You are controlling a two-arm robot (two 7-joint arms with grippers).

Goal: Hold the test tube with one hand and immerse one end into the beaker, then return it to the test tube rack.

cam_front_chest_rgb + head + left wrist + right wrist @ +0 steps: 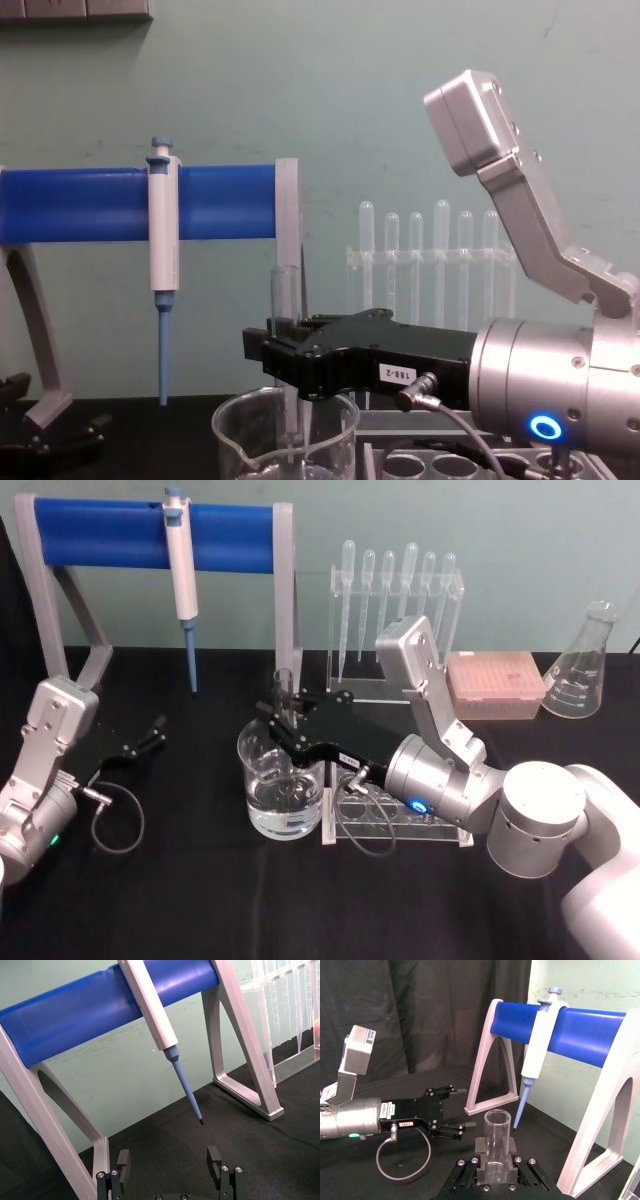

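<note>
My right gripper (pixel 283 720) is clamped on the tube (pixel 284 683): upright, lower end inside the beaker (pixel 252 780). Can't tell if the tip's wet. Beaker just left of rack (pixel 385 812). Left gripper (pixel 150 735) parked far left, fingers spread.

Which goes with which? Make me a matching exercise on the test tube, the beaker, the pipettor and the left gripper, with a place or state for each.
1 test tube
2 beaker
3 pipettor
4 left gripper

A hangs on the blue bar
B open, idle at the left
C upright in the right gripper, lower end in the beaker
D holds clear liquid

Pairs: 1-C, 2-D, 3-A, 4-B
</note>
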